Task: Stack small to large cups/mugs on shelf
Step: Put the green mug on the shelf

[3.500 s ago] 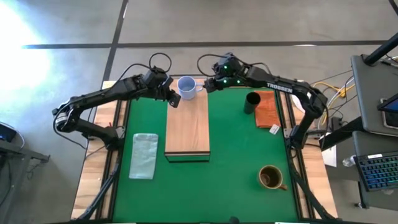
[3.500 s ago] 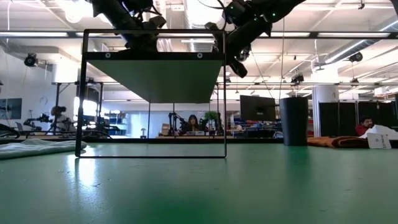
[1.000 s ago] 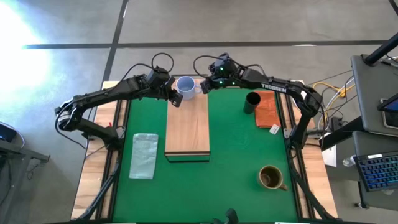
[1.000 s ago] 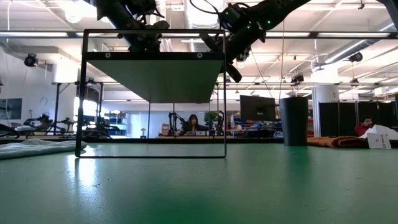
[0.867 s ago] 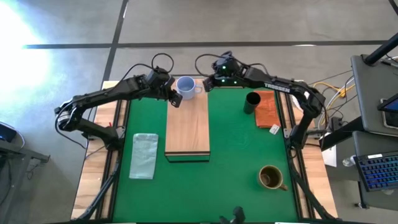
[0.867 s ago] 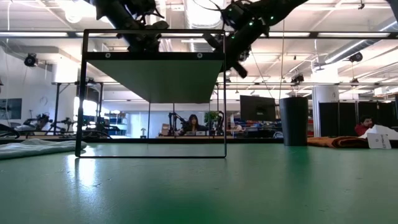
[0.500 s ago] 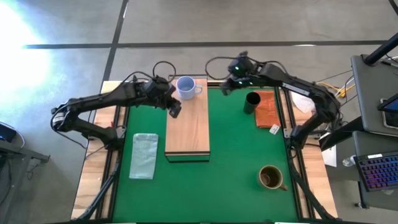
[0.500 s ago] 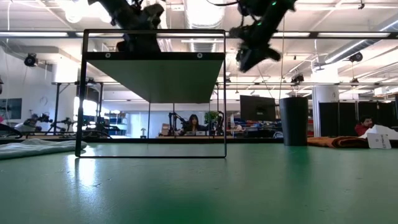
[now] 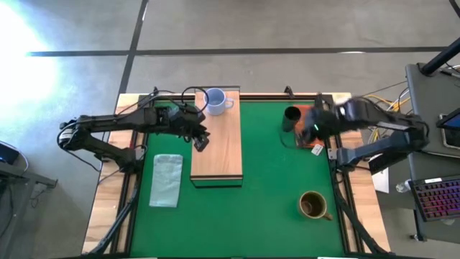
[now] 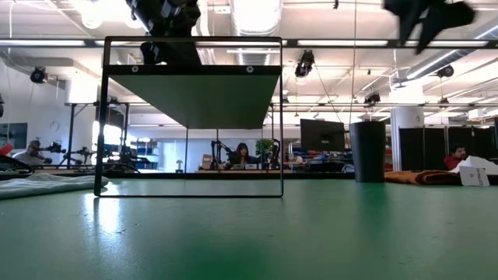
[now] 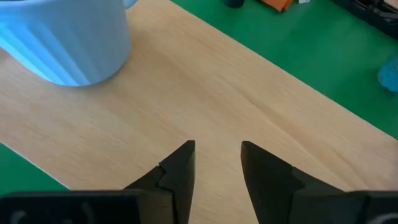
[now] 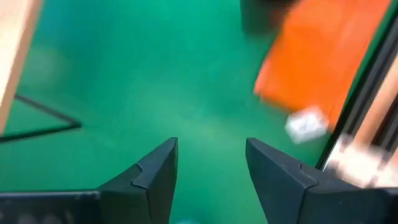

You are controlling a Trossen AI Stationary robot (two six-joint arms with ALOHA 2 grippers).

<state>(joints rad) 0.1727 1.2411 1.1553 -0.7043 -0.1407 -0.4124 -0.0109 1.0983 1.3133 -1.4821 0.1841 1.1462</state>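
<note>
With your right gripper [image 12: 208, 163] parted and empty, pinch the rigid, slick brown mug by its rim.

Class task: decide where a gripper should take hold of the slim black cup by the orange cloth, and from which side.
Grip the black cup across its straight walls, near mid-height. It stands upright and has no handle. The orange cloth lies close on one side, so approaching from above or from the open green side looks safest.
</note>
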